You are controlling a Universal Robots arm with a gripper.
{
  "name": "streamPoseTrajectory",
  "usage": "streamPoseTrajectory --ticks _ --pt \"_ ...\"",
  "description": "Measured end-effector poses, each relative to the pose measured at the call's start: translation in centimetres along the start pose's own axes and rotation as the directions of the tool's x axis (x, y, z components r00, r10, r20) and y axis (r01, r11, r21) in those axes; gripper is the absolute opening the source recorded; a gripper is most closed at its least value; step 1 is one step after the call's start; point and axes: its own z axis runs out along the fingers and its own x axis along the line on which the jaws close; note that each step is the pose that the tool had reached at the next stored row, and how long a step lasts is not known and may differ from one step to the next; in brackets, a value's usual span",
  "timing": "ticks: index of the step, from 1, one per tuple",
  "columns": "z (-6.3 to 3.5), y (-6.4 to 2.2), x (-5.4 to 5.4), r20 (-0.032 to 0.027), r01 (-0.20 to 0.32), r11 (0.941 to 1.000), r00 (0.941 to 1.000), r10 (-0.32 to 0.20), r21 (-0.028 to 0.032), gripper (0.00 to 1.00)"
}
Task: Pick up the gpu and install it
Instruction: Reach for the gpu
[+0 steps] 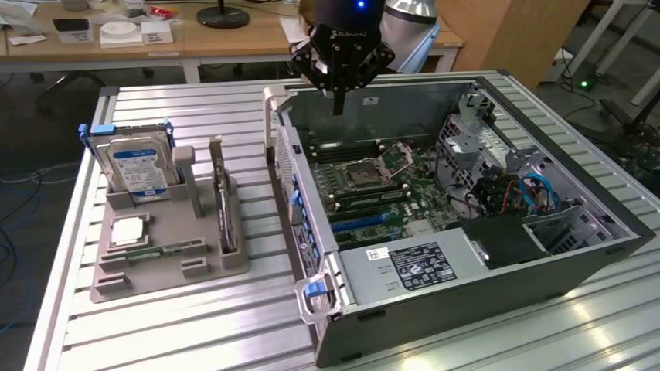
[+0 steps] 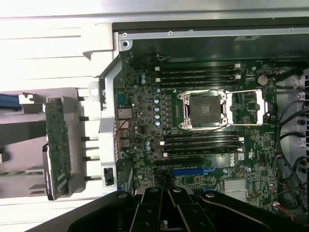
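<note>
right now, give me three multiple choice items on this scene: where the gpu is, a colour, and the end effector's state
1. Where is the gpu?
A. on edge in the grey holder beside the computer case
B. installed inside the case
C. lying flat outside the holder

2. The hard drive's label is:
A. red
B. blue
C. yellow

3. The end effector is:
A. open
B. shut on the gpu
C. shut, empty

Answers: 1 A, it stands in the holder's slot. 2 B, the label is blue. 3 C, it hangs closed above the case, gripping nothing.
</note>
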Motion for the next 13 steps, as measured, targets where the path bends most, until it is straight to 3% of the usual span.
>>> streamPoseTrajectory --ticks 13 --pt "0.01 -0.15 1.5 0.0000 0.000 1.0000 1.0000 0.000 0.0000 0.11"
